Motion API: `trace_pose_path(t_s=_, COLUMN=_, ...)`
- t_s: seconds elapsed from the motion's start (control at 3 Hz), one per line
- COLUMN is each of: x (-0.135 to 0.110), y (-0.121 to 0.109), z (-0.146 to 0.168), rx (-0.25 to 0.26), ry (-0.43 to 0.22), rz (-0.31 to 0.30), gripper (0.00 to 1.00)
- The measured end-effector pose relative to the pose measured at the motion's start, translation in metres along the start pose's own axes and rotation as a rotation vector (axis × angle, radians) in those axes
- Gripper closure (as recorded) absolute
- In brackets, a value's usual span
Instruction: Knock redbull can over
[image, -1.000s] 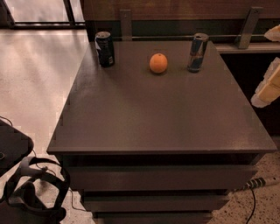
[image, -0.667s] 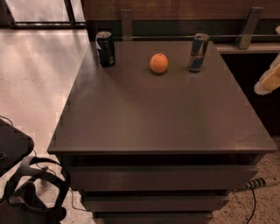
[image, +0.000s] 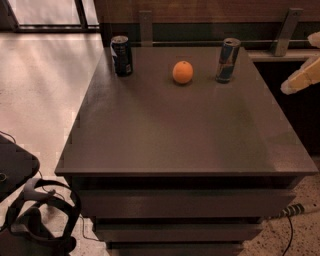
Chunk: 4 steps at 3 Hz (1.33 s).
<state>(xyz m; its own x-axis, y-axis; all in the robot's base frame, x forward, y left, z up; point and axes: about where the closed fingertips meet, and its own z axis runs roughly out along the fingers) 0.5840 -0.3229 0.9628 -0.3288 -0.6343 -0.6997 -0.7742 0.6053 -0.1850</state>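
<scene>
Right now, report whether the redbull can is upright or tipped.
Upright: the redbull can stands on its base, top up; the gripper is apart, far right.

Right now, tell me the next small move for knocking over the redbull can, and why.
Probably carry the gripper leftward toward the redbull can, aiming high on it. The can stands upright near the far edge of the table, right of the orange, while the gripper hangs beyond the table's right side, apart from it.
</scene>
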Motion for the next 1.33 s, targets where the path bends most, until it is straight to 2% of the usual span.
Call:
trace_pose_path(t_s=0.33, x=0.007, y=-0.012, z=0.025, rx=-0.03, ry=-0.065, rz=0.039, gripper=0.0)
trace_pose_path(t_s=0.67, x=0.011, y=-0.022, z=0.043, rx=-0.025, ry=-0.144, rz=0.058, gripper=0.0)
trace_pose_path(t_s=1.0, x=0.01, y=-0.032, z=0.052, rx=0.013, ry=-0.222, rz=0.053, gripper=0.0)
trace_pose_path(t_s=1.33, x=0.007, y=-0.049, z=0.054, rx=0.087, ry=-0.304, rz=0.035, gripper=0.0)
